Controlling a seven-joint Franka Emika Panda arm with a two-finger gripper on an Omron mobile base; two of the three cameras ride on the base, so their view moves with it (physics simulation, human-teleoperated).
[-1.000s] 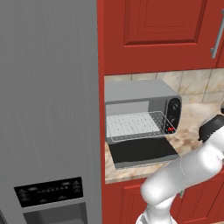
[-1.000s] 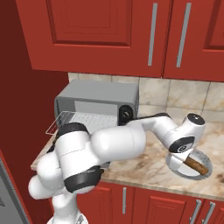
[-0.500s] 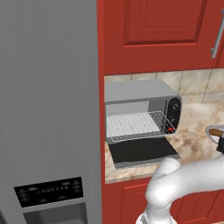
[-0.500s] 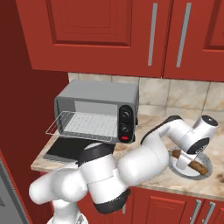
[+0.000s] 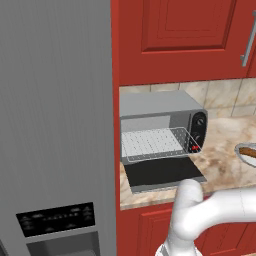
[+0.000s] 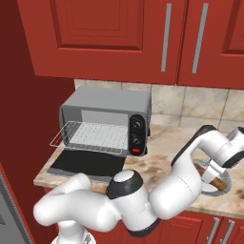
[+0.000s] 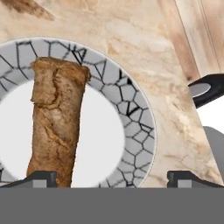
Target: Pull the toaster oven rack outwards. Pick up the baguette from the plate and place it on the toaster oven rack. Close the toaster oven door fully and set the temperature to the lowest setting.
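The toaster oven [image 5: 160,117] [image 6: 107,114] stands on the counter with its dark glass door [image 5: 162,174] [image 6: 88,164] folded down flat. The wire rack [image 5: 155,144] [image 6: 90,136] is pulled out over the door and carries nothing. To the oven's right, the brown baguette [image 6: 213,178] [image 5: 247,151] [image 7: 57,127] lies on the round plate [image 6: 217,189] [image 7: 133,118]. My gripper [image 7: 113,179] [image 6: 213,171] hangs open just above the plate. Its left fingertip [image 7: 37,178] is over the baguette's near end and the other fingertip [image 7: 188,178] is beyond the plate's rim. Nothing is held.
A tall grey fridge [image 5: 55,125] walls off the left side of the counter. Red upper cabinets [image 6: 143,33] hang above the oven. The marble counter [image 6: 162,152] runs between oven and plate, with a tiled backsplash [image 6: 190,102] behind.
The arm has swung right, away from the oven, and the hand has come down over the plate. Rack and door have stayed as they were. The gripper has stayed open.
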